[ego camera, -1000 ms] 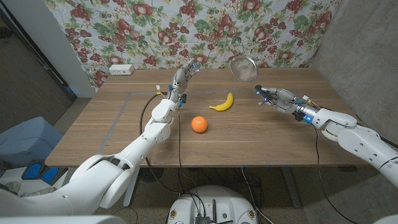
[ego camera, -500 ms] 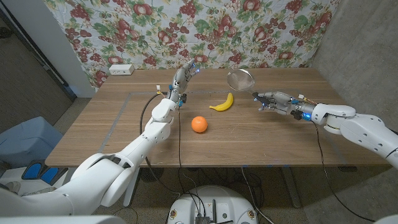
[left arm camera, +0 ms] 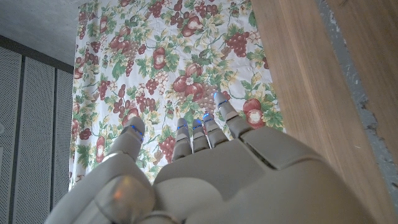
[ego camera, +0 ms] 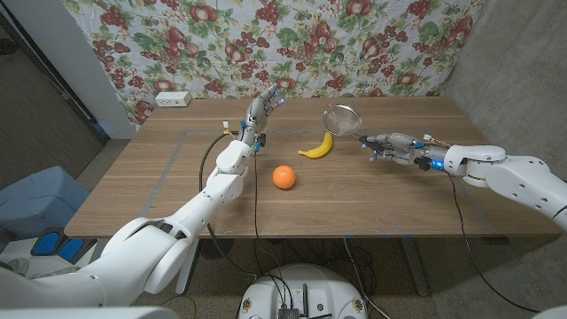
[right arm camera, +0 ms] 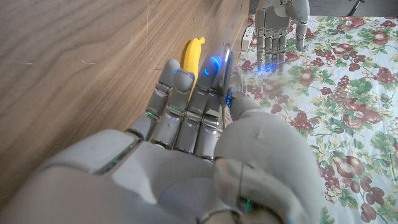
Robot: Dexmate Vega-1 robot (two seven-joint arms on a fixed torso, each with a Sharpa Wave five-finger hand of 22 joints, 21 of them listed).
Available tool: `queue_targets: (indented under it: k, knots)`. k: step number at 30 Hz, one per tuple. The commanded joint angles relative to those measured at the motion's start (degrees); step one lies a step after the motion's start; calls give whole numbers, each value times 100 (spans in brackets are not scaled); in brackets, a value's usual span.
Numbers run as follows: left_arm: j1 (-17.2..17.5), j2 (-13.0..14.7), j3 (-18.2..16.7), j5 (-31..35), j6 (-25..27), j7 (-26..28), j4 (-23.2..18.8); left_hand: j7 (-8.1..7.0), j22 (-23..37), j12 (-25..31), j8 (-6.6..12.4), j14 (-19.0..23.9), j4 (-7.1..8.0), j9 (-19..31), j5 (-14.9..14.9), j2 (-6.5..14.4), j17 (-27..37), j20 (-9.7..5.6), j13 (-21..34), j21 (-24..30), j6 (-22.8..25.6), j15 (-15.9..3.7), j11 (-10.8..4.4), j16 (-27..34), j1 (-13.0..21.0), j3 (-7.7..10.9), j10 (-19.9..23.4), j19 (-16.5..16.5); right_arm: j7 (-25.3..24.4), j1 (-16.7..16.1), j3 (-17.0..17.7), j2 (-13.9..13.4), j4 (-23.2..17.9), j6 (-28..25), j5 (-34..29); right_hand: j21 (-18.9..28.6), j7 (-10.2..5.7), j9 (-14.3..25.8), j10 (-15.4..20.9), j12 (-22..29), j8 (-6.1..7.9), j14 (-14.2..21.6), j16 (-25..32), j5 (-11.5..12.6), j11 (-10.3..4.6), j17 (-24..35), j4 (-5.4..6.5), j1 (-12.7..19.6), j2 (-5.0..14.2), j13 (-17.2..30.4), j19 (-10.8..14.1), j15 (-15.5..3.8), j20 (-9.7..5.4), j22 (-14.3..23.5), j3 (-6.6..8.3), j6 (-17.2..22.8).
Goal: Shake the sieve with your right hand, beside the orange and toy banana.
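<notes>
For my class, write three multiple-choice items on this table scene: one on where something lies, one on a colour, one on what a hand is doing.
1. Where does the orange lie relative to the banana?
A. nearer the robot, toward its left
B. behind it, by the curtain
C. on top of it

2. What colour is the banana?
A. green
B. yellow
C. red

3. What is the right hand doing?
A. resting on the orange
B. hanging with nothing in it
C. holding the sieve by its handle, above the table

Answers:
1 A: in the head view the orange sits closer to the near edge and left of the banana.
2 B: its skin is plainly yellow.
3 C: the fingers wrap the handle and the mesh bowl is raised beside the banana.
</notes>
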Motion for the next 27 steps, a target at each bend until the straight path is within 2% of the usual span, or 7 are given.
queue_targets:
  k: [1, 16, 27]
  knots:
    - [98, 53, -3, 25, 38, 86, -172, 23, 16, 37, 41, 10, 10, 0, 4, 57, 11, 5, 7, -5, 10, 15, 35, 27, -56, 51, -3, 73, 69, -244, 144, 111, 26, 540, -11, 12, 33, 33, 136, -13, -19, 37, -36, -3, -165, -2, -112, 28, 84, 18, -25, -522, -389, 2, 140, 25]
    - [163, 92, -10, 49, 36, 149, -292, 19, 17, 37, 41, 14, 7, 0, 3, 52, 11, 16, 7, -17, 13, 9, 31, 29, -70, 68, -3, 77, 473, -721, 486, 786, 319, 1963, 84, 1, -11, 38, 111, -8, -23, -8, -61, -1, -158, -4, -98, 0, 57, 41, -51, -520, -425, 0, 122, 61]
    - [157, 95, -12, 29, 18, 101, -280, 10, 17, 37, 40, 16, 3, 0, 3, 49, 10, 19, 7, -28, 11, 5, 33, 29, -82, 83, -2, 79, 752, -831, 580, 1169, 471, 2628, 93, -15, -60, 37, 110, -20, -29, -18, -77, 9, -206, -6, -88, -24, 42, 27, -74, -527, -456, -3, 106, 76]
